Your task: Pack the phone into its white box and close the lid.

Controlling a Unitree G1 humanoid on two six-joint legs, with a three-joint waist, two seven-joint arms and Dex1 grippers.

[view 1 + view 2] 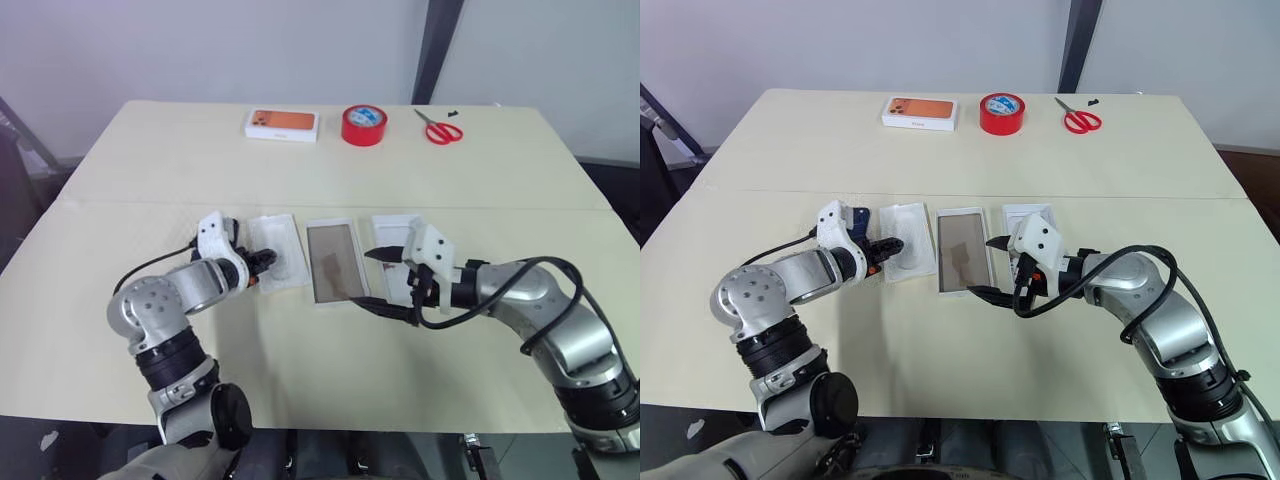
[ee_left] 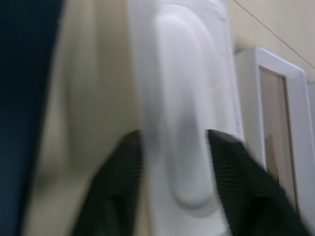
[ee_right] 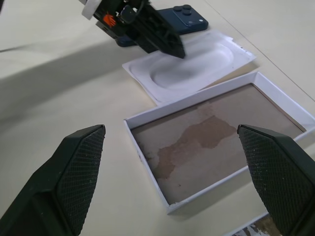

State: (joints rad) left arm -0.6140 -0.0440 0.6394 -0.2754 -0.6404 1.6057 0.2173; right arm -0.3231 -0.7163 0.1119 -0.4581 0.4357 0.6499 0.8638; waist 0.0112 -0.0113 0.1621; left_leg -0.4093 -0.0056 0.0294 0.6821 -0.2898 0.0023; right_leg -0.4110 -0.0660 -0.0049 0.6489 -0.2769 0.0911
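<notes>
Although two claws work over the cream desk (image 1: 330,180), one of each item lies there: the phone (image 3: 189,19), a white insert (image 1: 278,252), the white box (image 1: 335,262) and the lid (image 1: 1025,215), in a row across the middle. At the far edge are a closed box (image 1: 282,124), red tape (image 1: 363,125) and scissors (image 1: 438,128). The right wrist view reveals the phone beyond the insert. The left claw (image 3: 170,45) straddles the insert, fingers slightly apart; the right claw (image 1: 385,283) gapes at the box.
</notes>
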